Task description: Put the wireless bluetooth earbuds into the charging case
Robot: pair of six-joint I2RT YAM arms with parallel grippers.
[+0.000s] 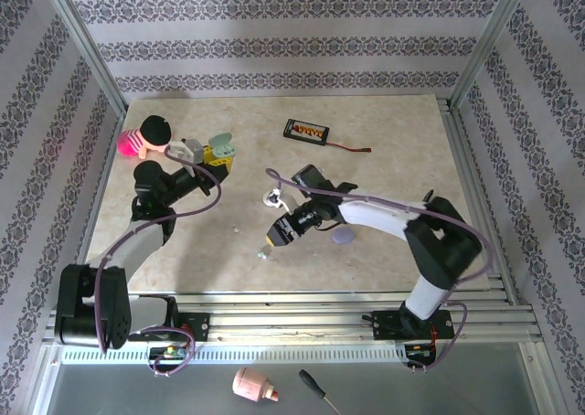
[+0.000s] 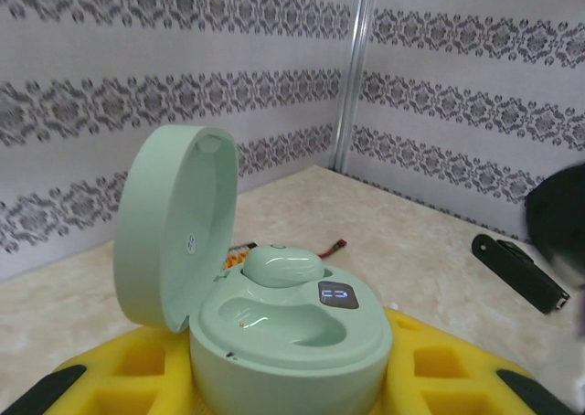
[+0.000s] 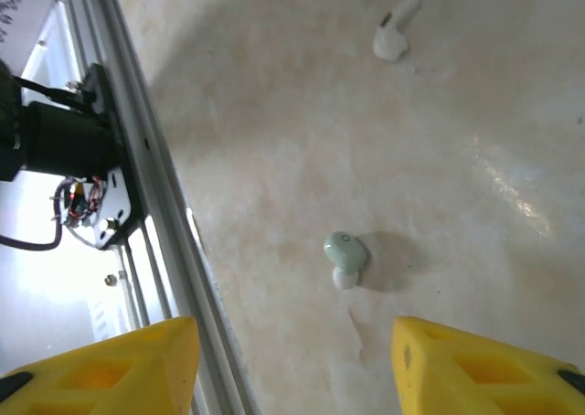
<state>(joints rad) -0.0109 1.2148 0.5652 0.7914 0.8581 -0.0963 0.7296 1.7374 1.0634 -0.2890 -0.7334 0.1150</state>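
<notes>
My left gripper (image 1: 217, 157) is shut on a mint-green charging case (image 2: 292, 333) at the back left of the table. Its lid (image 2: 174, 228) stands open. One mint earbud (image 2: 281, 265) sits in the far slot, the near slot (image 2: 274, 316) is empty, and a small display is lit. A second mint earbud (image 3: 345, 255) lies loose on the table. My right gripper (image 3: 292, 369) hovers just above it, open, with its yellow fingers (image 3: 484, 369) to either side and short of it. In the top view this gripper (image 1: 268, 242) points down near the front middle.
A white earbud (image 3: 393, 36) lies farther off on the table. A white case (image 1: 271, 196) and a lavender case (image 1: 344, 237) flank the right arm. A black board with a red wire (image 1: 304, 131) is at the back. A pink and black object (image 1: 146, 137) sits far left. The aluminium rail (image 3: 155, 205) borders the near edge.
</notes>
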